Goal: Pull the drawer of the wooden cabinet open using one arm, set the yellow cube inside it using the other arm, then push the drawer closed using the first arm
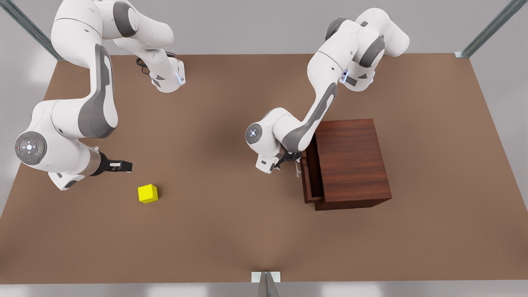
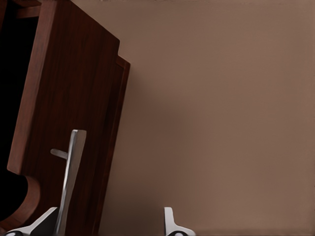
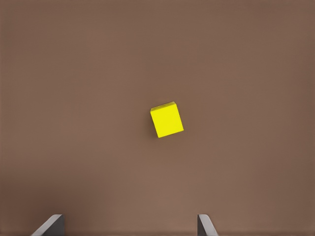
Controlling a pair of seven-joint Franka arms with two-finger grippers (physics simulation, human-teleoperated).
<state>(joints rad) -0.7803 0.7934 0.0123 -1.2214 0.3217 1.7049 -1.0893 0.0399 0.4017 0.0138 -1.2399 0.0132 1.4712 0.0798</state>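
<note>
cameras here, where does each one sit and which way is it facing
Front view: high above the table, looking down on both arms, wooden cabinet, yellow cube.
Left wrist view: on the left gripper, at the drawer handle; fingertips show.
Right wrist view: on the right gripper, above the cube; fingertips show.
Shared: front and right wrist views, the cube; front and left, the drawer.

Brown tabletop [image 1: 231, 231], metal corner struts [image 1: 486, 31], pale grey surroundings.
</note>
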